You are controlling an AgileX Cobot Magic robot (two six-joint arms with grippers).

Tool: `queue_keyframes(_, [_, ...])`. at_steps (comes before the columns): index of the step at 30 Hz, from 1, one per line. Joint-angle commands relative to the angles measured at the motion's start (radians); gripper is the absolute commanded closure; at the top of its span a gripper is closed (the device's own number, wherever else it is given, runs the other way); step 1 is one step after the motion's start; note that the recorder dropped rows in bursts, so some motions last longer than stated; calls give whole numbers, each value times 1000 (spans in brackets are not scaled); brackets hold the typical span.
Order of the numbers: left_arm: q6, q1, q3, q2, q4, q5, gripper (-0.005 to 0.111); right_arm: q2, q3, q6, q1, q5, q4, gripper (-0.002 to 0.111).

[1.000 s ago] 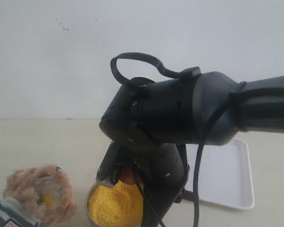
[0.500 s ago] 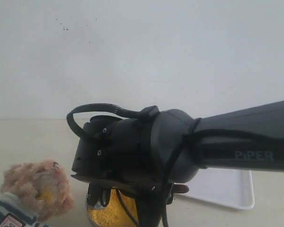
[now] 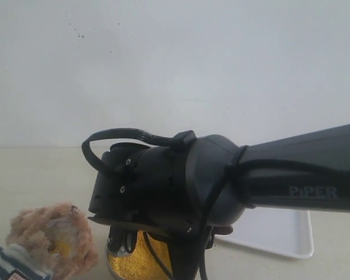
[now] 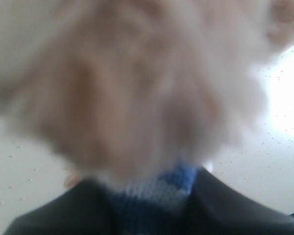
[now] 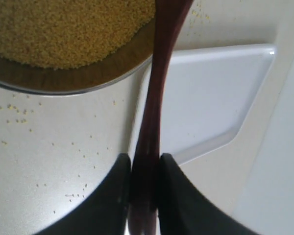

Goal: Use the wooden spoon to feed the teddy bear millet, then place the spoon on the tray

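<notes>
The teddy bear sits at the lower left of the exterior view, with a yellow patch on its face. In the left wrist view its fur fills the upper part of the frame, and my left gripper is shut on its striped shirt. My right gripper is shut on the handle of the wooden spoon. The handle runs over the bowl's rim beside the millet; the spoon's bowl end is out of frame. The white tray lies just beyond. My right arm hides most of the millet.
Loose yellow grains are scattered on the pale tabletop round the metal bowl. The tray lies at the right behind the arm. A plain white wall stands behind the table.
My right arm has dropped lower and swung left over the bowl, then held still. The bear's head has shifted slightly to the right and down.
</notes>
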Motion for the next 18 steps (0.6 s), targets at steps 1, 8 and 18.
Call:
queue_keyframes(1, [9,2,-8,-4,-22,2,103,-4,4,3,-1,-2,-18,104])
queue_keyframes(8, [9,2,-8,-4,-22,2,103,-4,4,11,-1,-2,-43,104])
queue_keyframes(18, [9,2,-8,-4,-22,10,103,-4,4,9,-1,-2,-6,104])
